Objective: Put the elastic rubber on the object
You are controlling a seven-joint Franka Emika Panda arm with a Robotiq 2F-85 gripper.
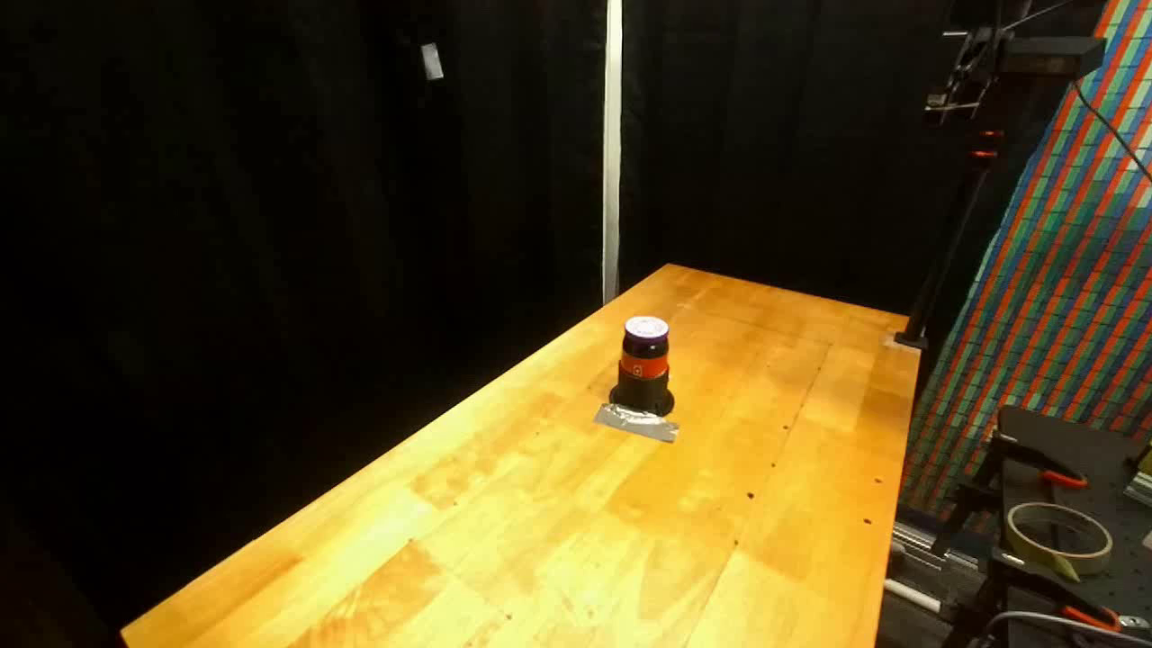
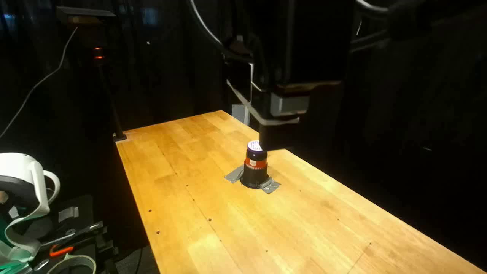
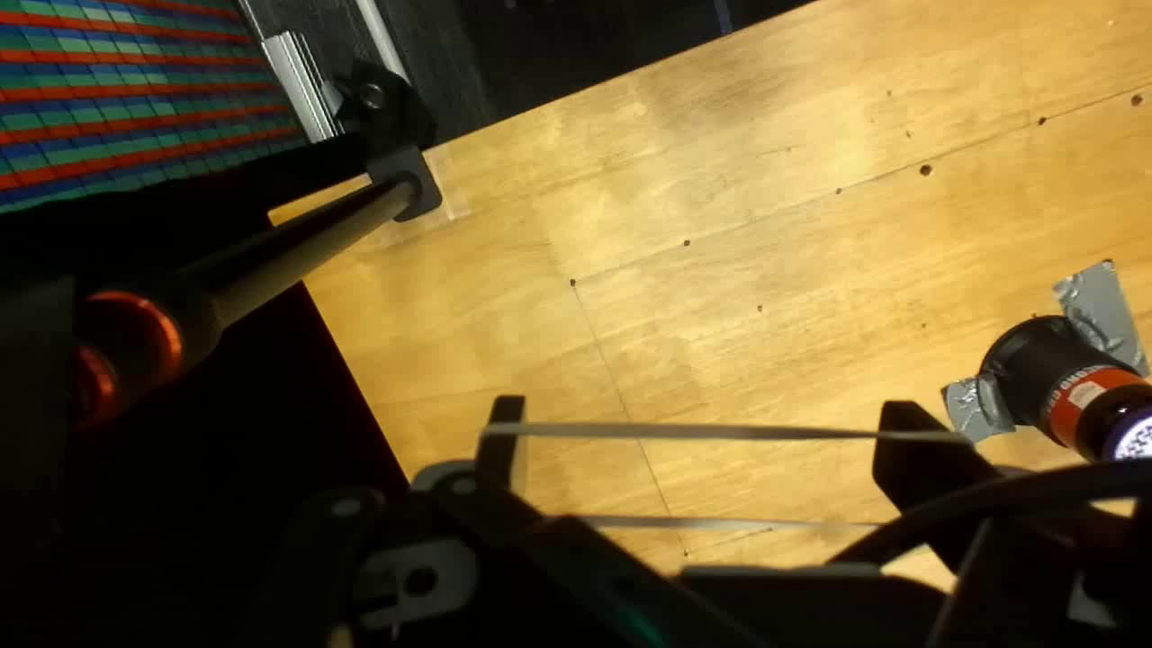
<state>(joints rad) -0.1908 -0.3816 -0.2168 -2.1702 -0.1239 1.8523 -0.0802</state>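
Observation:
The object is a short dark cylinder with an orange-red band and a pale top. It stands upright on the table in both exterior views and at the right edge of the wrist view. Its base is held by grey tape. My gripper is open, its dark fingers wide apart. The pale elastic rubber is stretched around both fingers; it also shows in an exterior view. In that view a finger overlaps the object's top edge; the distance between them is hard to judge. The gripper is small and dark near the top right of the remaining exterior view.
The wooden table has several small holes. A dark pole is fixed at a far corner of the table. Grey tape strips lie beside the object. A side surface holds a tape roll and clamps.

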